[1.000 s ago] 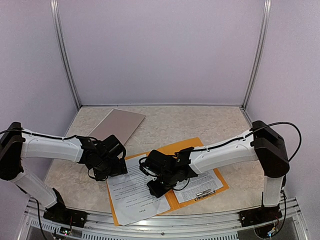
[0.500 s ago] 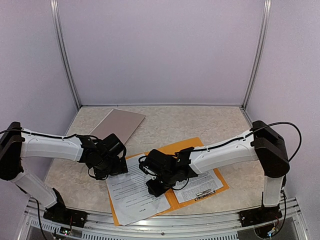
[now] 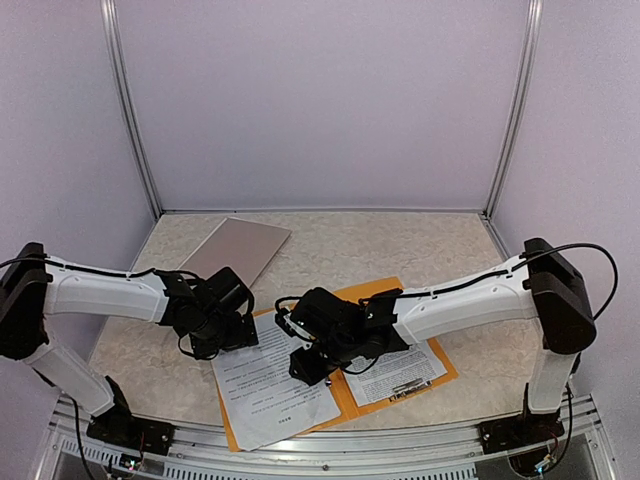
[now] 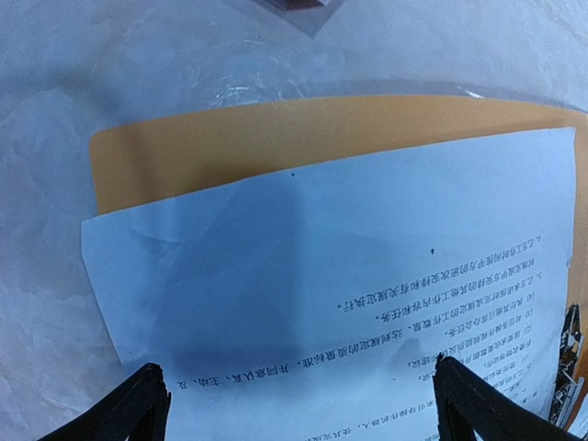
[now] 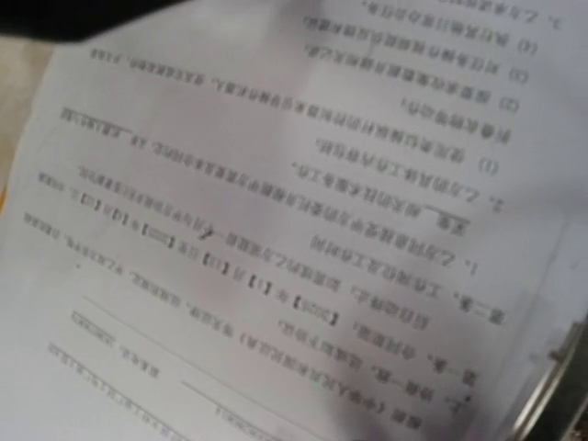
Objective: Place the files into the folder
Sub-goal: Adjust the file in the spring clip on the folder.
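Note:
An orange folder [image 3: 446, 372] lies open near the table's front edge. The files are white printed sheets: one [image 3: 265, 390] lies on the folder's left half and sticks out past its front edge, another [image 3: 400, 368] lies on the right half by a metal clip [image 3: 405, 386]. My left gripper [image 3: 216, 340] hovers over the left sheet's far corner. In the left wrist view its fingers [image 4: 138, 409] stand wide apart above the sheet [image 4: 349, 239] and the folder [image 4: 230, 147], holding nothing. My right gripper [image 3: 306, 364] is low over the left sheet's right edge. Its wrist view shows mostly blurred printed paper [image 5: 276, 230], with its fingers hidden.
A flat pinkish-beige board [image 3: 236, 250] lies at the back left of the marbled table [image 3: 400, 245]; its corner [image 4: 299, 7] shows in the left wrist view. Pale booth walls and metal posts [image 3: 135, 120] close in the back and sides.
My right arm has shifted a little, its wrist drifting slightly left and away from the front edge over the sheet. The left arm has barely moved.

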Controlling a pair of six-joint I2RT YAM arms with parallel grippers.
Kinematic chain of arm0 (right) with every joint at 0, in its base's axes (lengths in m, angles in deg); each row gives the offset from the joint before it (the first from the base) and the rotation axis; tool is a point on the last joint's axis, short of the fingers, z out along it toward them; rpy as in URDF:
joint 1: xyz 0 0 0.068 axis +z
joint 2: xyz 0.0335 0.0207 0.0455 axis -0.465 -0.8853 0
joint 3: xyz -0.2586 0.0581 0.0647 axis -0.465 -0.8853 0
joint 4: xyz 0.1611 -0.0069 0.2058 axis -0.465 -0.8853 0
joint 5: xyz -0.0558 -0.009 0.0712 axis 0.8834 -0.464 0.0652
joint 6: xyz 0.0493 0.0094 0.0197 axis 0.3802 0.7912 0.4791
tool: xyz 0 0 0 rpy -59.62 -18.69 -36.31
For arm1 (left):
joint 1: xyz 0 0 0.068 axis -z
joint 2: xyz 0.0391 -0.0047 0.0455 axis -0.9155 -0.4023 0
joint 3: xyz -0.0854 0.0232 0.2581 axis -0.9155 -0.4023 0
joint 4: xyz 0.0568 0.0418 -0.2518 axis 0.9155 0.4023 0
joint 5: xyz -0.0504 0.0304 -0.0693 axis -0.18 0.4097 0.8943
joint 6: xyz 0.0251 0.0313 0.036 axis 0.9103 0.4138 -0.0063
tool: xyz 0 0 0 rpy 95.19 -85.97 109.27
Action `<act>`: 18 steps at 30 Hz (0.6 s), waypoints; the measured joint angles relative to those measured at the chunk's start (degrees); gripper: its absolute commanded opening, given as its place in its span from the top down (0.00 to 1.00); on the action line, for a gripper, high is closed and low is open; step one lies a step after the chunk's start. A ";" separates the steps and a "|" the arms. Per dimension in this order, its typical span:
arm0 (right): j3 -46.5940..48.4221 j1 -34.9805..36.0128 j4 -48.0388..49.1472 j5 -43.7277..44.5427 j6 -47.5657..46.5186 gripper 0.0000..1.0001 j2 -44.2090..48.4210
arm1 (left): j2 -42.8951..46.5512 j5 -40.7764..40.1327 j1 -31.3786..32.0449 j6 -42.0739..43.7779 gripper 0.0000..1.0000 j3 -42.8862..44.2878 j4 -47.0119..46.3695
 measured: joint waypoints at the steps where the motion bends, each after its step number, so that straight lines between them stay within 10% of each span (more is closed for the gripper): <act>1: -0.13 0.00 0.09 0.22 0.00 0.76 0.11 | -0.44 0.22 0.00 0.07 0.04 0.02 -0.39; 18: -1.62 0.00 -0.37 3.85 0.11 0.76 1.62 | -5.14 0.81 -0.04 2.29 0.04 1.97 -2.03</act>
